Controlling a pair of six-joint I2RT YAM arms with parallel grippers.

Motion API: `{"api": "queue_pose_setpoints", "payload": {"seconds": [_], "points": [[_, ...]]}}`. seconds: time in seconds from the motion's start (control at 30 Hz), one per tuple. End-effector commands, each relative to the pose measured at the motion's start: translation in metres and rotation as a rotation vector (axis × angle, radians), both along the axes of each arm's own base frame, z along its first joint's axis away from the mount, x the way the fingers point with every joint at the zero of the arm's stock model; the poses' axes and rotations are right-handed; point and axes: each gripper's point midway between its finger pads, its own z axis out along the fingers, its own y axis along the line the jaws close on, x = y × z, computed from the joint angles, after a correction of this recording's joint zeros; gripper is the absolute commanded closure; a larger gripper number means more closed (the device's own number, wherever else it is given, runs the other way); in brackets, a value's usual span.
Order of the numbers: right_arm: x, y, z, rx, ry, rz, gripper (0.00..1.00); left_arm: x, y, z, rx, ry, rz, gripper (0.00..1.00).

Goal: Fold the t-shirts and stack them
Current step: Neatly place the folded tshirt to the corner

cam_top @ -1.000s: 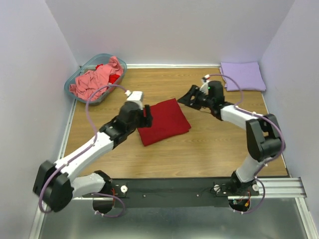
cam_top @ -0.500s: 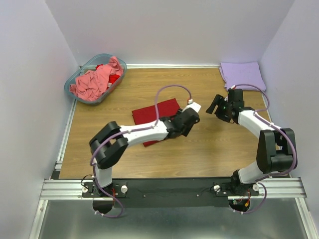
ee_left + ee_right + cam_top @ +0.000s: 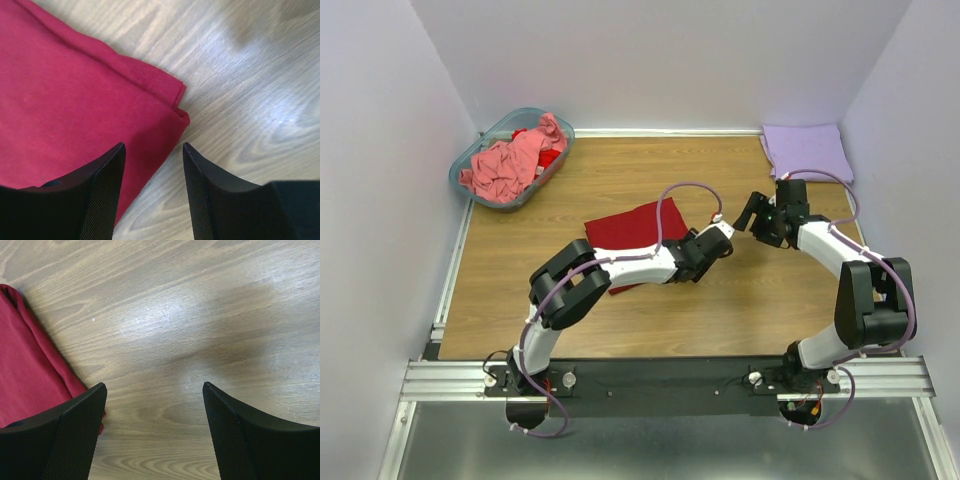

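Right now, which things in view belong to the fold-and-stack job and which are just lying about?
Job:
dark red t-shirt, folded, mid-table
lavender t-shirt, folded, far right corner
salmon-pink t-shirt, crumpled, far left corner

Lying about:
teal plastic basket, holding the salmon-pink shirt

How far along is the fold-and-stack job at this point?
Done: the lavender t-shirt lies folded at the far right corner, and the dark red t-shirt lies folded in the middle. In hand: nothing is gripped. The left gripper is open over the red shirt's corner, and the right gripper is open over the bare table beside it. Left: the two are not yet stacked, and the salmon-pink t-shirt lies crumpled in the basket.
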Motion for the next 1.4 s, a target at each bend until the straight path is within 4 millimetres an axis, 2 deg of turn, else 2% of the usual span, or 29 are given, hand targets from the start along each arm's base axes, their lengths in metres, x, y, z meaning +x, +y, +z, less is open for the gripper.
{"api": "queue_pose_setpoints", "payload": {"seconds": [0.0,0.13,0.23,0.37,0.47,0.7,0.73,0.8,0.83,0.93,1.03,1.1,1.23,1.3,1.33,1.37], "points": [[-0.005,0.004,0.001,0.008,0.008,0.036,0.16,0.004,-0.009,-0.007,0.008,-0.01,-0.022,0.43],[-0.006,0.011,0.002,0.036,0.008,0.075,0.16,0.005,-0.012,-0.017,0.02,-0.005,-0.028,0.48],[-0.006,0.019,0.003,0.065,0.004,0.117,0.16,0.006,-0.011,-0.022,0.029,-0.003,-0.025,0.57],[-0.008,0.033,0.003,0.129,-0.002,0.176,0.16,0.005,-0.009,-0.019,0.027,-0.007,-0.017,0.78],[-0.01,0.051,0.0,0.224,0.012,0.235,0.16,0.004,-0.006,-0.012,0.006,-0.015,-0.013,1.0],[-0.018,0.091,-0.004,0.455,0.059,0.323,0.16,-0.004,-0.005,0.011,-0.071,-0.021,-0.022,1.0],[-0.025,0.101,-0.011,0.481,0.099,0.347,0.16,-0.003,-0.005,0.016,-0.081,-0.028,-0.02,1.0],[-0.022,0.113,-0.01,0.502,0.089,0.374,0.16,-0.004,-0.003,0.018,-0.088,-0.029,-0.019,1.0],[-0.028,0.124,-0.019,0.506,0.121,0.394,0.16,-0.004,-0.003,0.022,-0.097,-0.034,-0.015,1.0],[-0.032,0.142,-0.026,0.528,0.151,0.425,0.16,-0.005,-0.004,0.028,-0.119,-0.04,-0.014,1.0],[-0.042,0.17,-0.035,0.533,0.188,0.48,0.17,-0.005,-0.002,0.033,-0.133,-0.045,-0.004,1.0],[-0.046,0.179,-0.037,0.531,0.198,0.503,0.18,-0.006,-0.003,0.035,-0.139,-0.047,-0.005,1.0],[-0.049,0.202,-0.04,0.52,0.208,0.552,0.24,-0.006,-0.003,0.04,-0.161,-0.051,-0.002,1.0],[-0.05,0.206,-0.046,0.518,0.221,0.557,0.28,-0.006,-0.003,0.044,-0.17,-0.056,0.001,1.0],[-0.051,0.21,-0.046,0.517,0.221,0.567,0.3,-0.006,-0.004,0.046,-0.176,-0.059,0.001,1.0],[-0.051,0.21,-0.047,0.514,0.221,0.57,0.37,-0.006,-0.002,0.045,-0.175,-0.058,0.003,1.0]]}}
